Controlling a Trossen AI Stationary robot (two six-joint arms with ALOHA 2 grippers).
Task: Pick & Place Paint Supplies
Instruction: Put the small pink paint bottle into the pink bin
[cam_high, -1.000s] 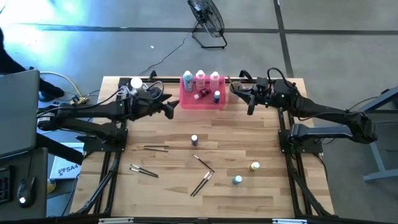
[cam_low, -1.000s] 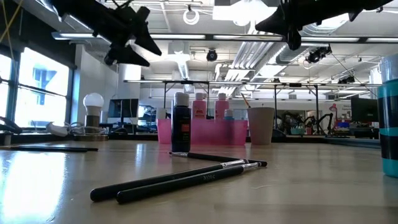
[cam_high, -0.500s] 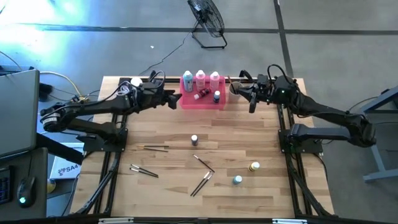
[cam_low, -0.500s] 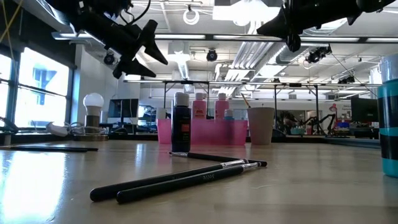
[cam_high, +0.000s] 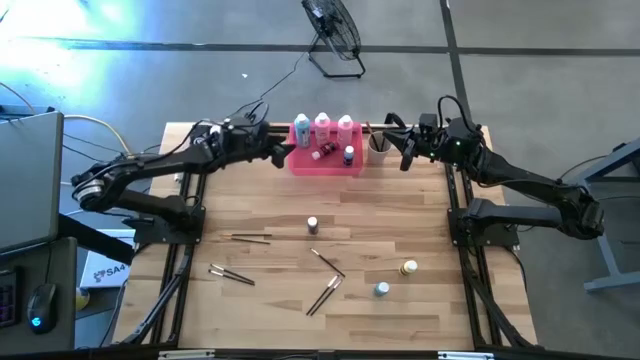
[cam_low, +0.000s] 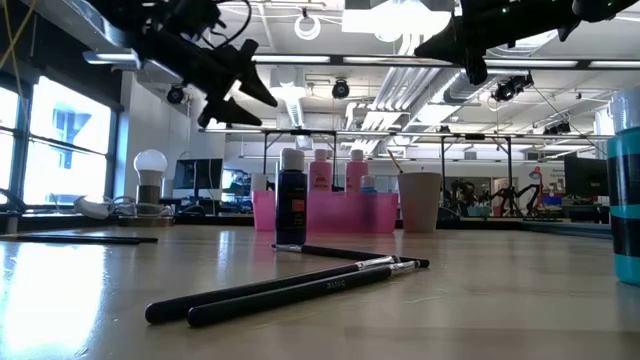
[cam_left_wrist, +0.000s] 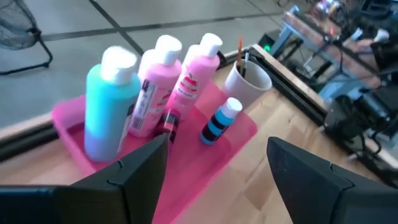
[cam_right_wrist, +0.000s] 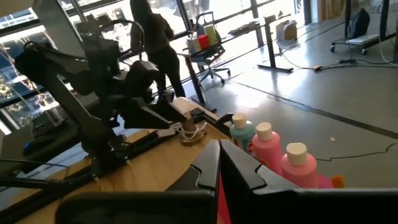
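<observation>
High view: left gripper (cam_high: 283, 156), jaws wide and empty, has advanced to the pink tray (cam_high: 300, 166); the tall bottles (cam_high: 323, 128) sit just beyond it.

Low view: brushes (cam_low: 300, 285) lie loose, unsorted.

Left wrist view: blue-striped bottle (cam_left_wrist: 219, 121) ahead, between the fingers.

Right wrist view: right gripper (cam_right_wrist: 219, 168) pinched closed, empty, waiting.

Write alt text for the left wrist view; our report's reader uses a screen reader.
Between the left gripper's open dark fingers, a bright pink tray holds a teal bottle, two pink bottles, a tiny dark red bottle and a tiny blue bottle. A pale cup stands beside it.
</observation>
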